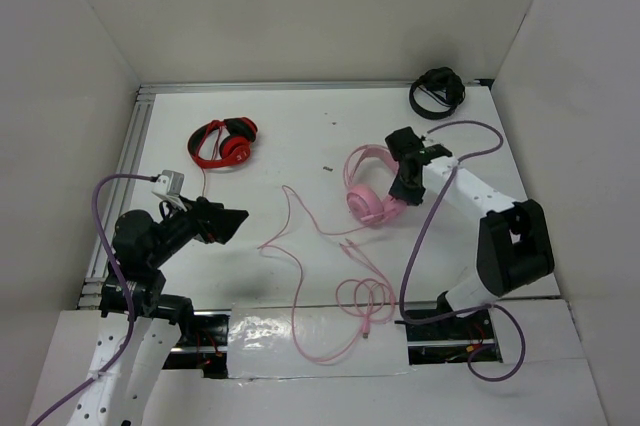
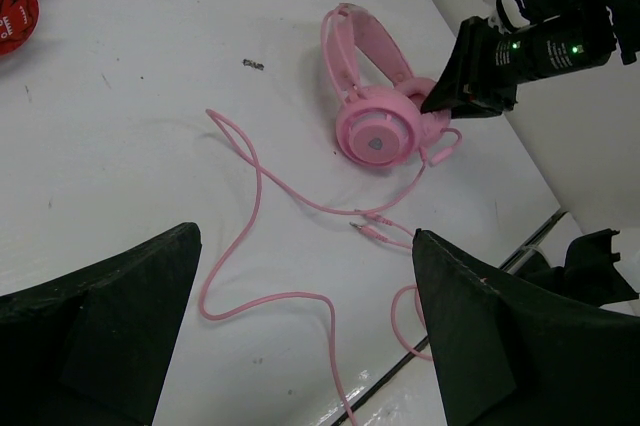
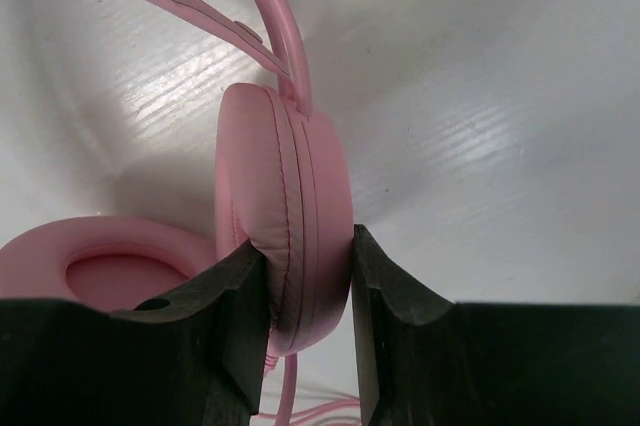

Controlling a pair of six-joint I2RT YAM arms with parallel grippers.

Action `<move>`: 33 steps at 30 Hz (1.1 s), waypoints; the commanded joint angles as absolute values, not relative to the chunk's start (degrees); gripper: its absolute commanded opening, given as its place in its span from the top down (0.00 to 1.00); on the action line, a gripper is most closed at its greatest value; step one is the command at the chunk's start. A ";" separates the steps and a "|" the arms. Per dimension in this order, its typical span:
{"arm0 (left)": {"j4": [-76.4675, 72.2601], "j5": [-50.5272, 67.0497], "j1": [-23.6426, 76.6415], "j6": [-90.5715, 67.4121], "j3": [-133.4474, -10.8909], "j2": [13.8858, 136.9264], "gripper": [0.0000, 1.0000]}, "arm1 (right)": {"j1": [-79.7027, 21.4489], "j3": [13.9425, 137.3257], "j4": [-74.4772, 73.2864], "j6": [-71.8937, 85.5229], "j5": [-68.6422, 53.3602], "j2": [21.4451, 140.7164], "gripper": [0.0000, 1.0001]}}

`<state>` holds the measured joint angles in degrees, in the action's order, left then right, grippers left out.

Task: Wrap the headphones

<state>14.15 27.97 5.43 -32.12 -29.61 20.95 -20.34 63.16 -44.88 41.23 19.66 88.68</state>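
Observation:
The pale-pink headphones (image 1: 368, 188) lie right of the table's middle. Their thin pink cable (image 1: 300, 246) snakes left and toward the front edge, where it ends in loose coils (image 1: 362, 298). My right gripper (image 1: 408, 184) is shut on one upright ear cup (image 3: 285, 216), a finger on each flat side. The other cup (image 3: 110, 266) lies flat beside it. The left wrist view shows the headphones (image 2: 375, 131), the cable (image 2: 258, 181) and the right gripper (image 2: 468, 81). My left gripper (image 1: 228, 224) is open and empty, held above the table left of the cable (image 2: 305, 336).
Red-and-black headphones (image 1: 223, 143) lie at the back left. Black headphones (image 1: 437, 93) lie at the back right corner. White walls enclose the table on three sides. The cable's plug ends (image 2: 365, 229) lie in front of the pink headphones.

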 commanded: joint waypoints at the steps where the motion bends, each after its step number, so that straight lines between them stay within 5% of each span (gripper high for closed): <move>1: 12.39 28.39 5.62 -32.96 -29.18 20.39 0.01 | -20.30 59.78 -44.04 53.43 13.83 82.54 0.65; 4: 12.57 28.39 5.62 -32.96 -29.36 20.48 0.01 | -20.04 55.47 -40.35 53.79 9.77 78.32 0.42; 9: 12.39 28.56 5.62 -33.05 -29.18 20.48 0.01 | -21.53 53.79 -38.67 51.95 6.51 74.45 0.27; 10: 12.39 28.56 5.62 -32.96 -29.18 20.48 0.01 | -22.32 54.22 -38.67 49.68 6.07 72.88 0.08; 12: 12.39 28.65 5.62 -33.05 -29.27 20.65 0.01 | -22.85 54.66 -39.11 48.18 7.29 71.12 0.00; 17: 12.39 29.00 5.62 -32.87 -29.18 20.65 0.01 | -20.66 57.82 -41.30 45.80 10.72 65.84 0.00; 21: 11.95 29.53 5.62 -32.52 -29.09 20.57 0.01 | -17.14 60.37 -34.90 20.42 5.22 64.95 0.00; 26: 10.81 32.07 5.62 -31.64 -28.65 20.92 0.01 | -17.06 64.07 -27.90 0.63 10.54 73.35 0.00; 33: 11.25 31.12 5.62 -31.11 -29.00 21.10 0.01 | -14.86 78.38 -28.91 -23.62 2.20 95.08 0.00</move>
<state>13.32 30.59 5.43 -31.64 -28.69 21.50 -16.01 73.01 -30.35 -8.80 4.14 89.34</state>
